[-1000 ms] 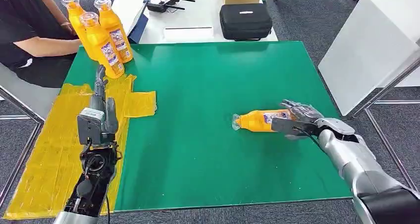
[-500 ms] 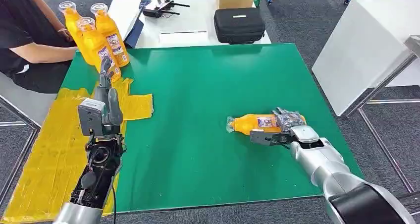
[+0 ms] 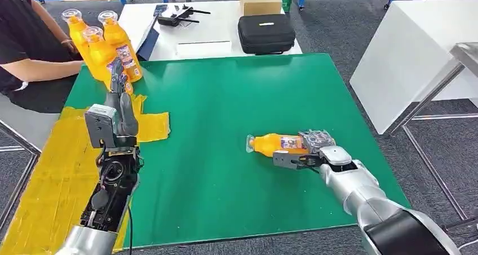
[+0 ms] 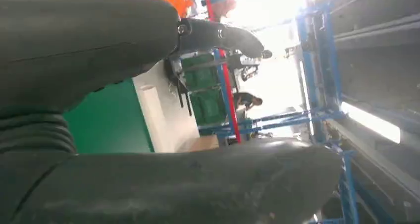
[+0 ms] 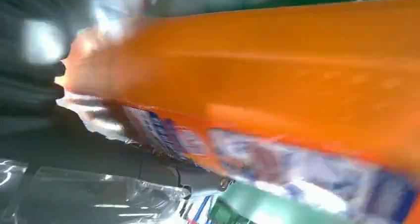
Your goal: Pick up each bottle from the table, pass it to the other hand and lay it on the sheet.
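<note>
Our right hand [image 3: 307, 153] has its fingers closed around the lying bottle [image 3: 270, 144], cap pointing toward the yellow sheet [image 3: 51, 170], where our left hand [image 3: 115, 111] waits with fingers apart and holding nothing.

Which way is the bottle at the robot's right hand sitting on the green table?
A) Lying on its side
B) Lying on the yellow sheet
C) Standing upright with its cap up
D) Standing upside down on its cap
A: the orange bottle lies flat on the green table with its cap end pointing toward the yellow sheet, and the right hand closes around its other end.
</note>
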